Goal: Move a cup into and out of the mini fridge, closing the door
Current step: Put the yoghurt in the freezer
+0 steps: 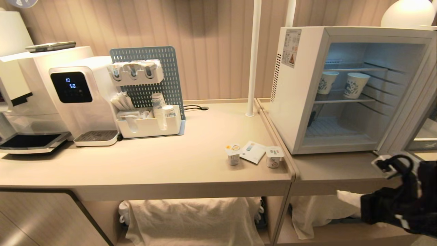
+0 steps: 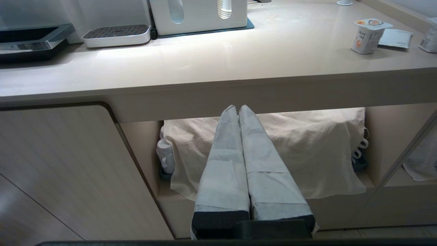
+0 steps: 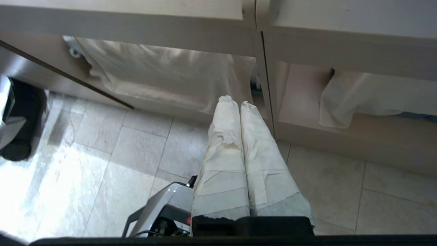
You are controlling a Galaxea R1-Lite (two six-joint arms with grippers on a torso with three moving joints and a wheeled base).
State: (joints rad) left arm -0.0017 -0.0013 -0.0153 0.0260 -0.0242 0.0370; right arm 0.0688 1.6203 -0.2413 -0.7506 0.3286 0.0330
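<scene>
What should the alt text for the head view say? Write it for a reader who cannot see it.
A white mini fridge stands open on a beige counter, with two patterned paper cups on its middle wire shelf. Two small yogurt cups and a water dispenser sit further left; the right gripper, shut, hangs below the counter edge.

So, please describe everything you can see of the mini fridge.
The mini fridge is a boxy white cabinet that stands upright on the right counter section. Its door is swung open to the right. A warning sticker and vent slots mark its left side. Inside are wire shelves; two patterned paper cups stand on the middle one, and the bottom looks bare. No gripper touches it.
</scene>
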